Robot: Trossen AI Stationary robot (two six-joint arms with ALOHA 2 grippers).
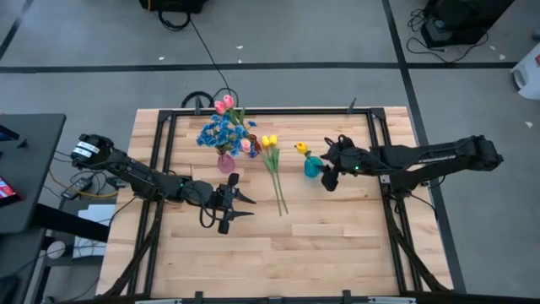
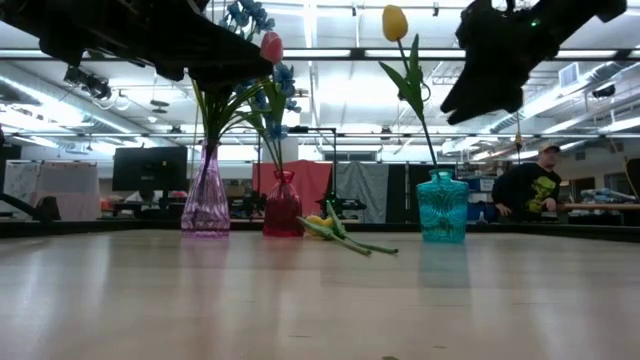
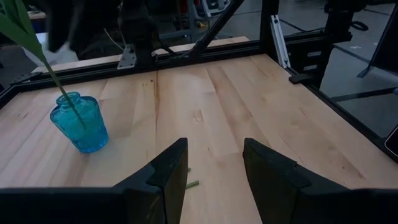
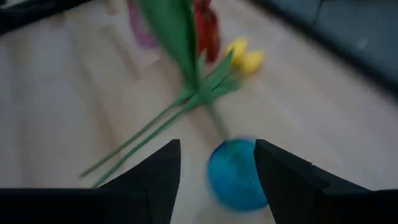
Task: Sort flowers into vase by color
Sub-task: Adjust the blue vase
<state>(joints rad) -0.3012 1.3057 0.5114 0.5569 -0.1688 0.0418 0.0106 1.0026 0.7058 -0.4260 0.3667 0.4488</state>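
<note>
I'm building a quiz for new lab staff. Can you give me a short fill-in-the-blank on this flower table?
1. The teal glass vase holds one ____ tulip.
2. Two yellow tulips lie on the ____.
3. The blue blossoms stand in the ____ glass vase.
4. The right hand has its fingers ____.

Missing words: yellow; table; pink; open

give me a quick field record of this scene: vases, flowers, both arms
teal vase: teal glass vase holds one yellow tulip, upright
pink vase: pale pink glass vase holds blue blossoms
red vase: dark red vase holds pink tulips
loose flowers: two yellow tulips lying on the wooden table, between the pink and teal vases
left gripper: jaws open, empty, over bare table
right gripper: jaws open, empty, above the teal vase
</note>
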